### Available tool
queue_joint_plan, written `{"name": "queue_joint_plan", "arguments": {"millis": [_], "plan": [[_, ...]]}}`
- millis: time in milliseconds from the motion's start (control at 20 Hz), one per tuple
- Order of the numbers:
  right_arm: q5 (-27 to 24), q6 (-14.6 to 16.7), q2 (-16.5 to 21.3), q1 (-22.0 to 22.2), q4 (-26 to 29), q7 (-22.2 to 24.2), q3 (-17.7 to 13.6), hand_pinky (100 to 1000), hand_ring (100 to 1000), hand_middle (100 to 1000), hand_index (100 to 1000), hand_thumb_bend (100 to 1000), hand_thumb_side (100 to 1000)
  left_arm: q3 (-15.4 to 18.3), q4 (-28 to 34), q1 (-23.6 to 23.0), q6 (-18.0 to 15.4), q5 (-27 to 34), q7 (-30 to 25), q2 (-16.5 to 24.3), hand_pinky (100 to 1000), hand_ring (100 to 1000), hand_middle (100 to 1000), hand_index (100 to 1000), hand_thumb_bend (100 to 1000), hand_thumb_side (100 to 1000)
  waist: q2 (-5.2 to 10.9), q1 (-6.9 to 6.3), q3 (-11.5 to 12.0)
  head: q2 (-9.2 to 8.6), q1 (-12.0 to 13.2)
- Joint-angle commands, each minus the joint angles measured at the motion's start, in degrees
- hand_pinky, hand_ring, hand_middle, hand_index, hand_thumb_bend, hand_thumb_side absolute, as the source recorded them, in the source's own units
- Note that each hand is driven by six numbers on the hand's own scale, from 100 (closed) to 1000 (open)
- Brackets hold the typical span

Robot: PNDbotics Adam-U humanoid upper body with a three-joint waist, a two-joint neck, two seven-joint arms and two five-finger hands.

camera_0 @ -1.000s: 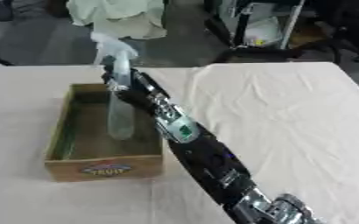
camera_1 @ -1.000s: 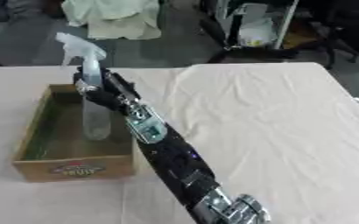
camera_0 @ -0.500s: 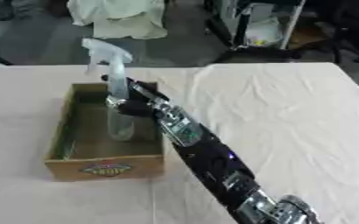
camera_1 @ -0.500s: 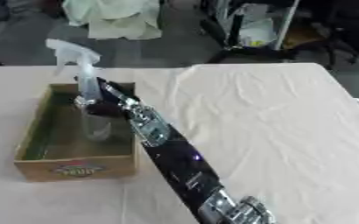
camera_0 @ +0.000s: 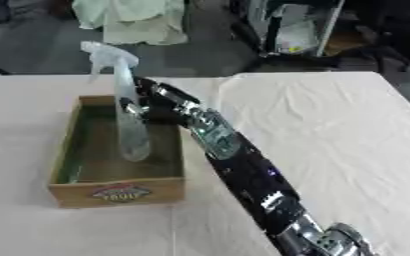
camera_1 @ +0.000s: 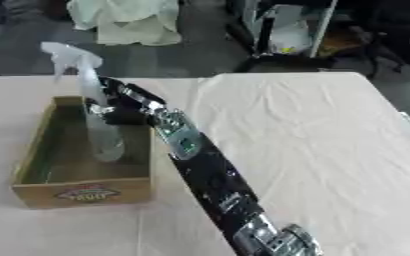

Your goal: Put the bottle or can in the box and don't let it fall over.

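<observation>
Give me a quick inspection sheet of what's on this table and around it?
Surface: table under a pale cloth.
Job's things: clear spray bottle upright inside the wooden box, base near the box floor.
Clutter: nothing seen.
Hands: right hand open against the bottle; left hand not in view.
Cables: nothing seen.
Surroundings: pale fabric draped beyond the table, dark equipment at the far edge.
</observation>
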State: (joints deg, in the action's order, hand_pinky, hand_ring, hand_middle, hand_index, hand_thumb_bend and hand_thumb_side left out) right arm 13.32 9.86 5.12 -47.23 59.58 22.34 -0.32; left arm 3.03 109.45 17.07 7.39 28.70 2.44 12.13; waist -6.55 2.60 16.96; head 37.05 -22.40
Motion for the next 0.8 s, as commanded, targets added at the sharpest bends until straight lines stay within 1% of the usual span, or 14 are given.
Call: {"name": "queue_joint_plan", "arguments": {"millis": [50,550,800], "plan": [[-0.2,-0.6,1.7,-0.6,2.3,0.7,-0.7,962,1000,1000,1000,100,470,0.1,0.5,0.2,-0.2,-0.3,-0.3,1.4,1000,1000,1000,826,216,821,1.18,-0.30,-0.2,-0.39,0.2],[-2.0,-1.6,3.7,0.9,4.5,1.1,-1.3,959,1000,1000,1000,100,470,0.2,0.4,-0.9,-0.6,-1.0,-0.5,2.4,1000,1000,1000,826,208,823,1.55,-0.17,-1.8,-0.36,0.3],[-4.9,-2.2,6.2,2.9,6.9,0.4,-1.8,945,998,1000,998,100,470,0.4,0.3,-1.7,-1.1,-1.7,-0.7,3.1,1000,1000,1000,826,203,825,1.84,0.03,-3.1,-0.68,0.0]]}}
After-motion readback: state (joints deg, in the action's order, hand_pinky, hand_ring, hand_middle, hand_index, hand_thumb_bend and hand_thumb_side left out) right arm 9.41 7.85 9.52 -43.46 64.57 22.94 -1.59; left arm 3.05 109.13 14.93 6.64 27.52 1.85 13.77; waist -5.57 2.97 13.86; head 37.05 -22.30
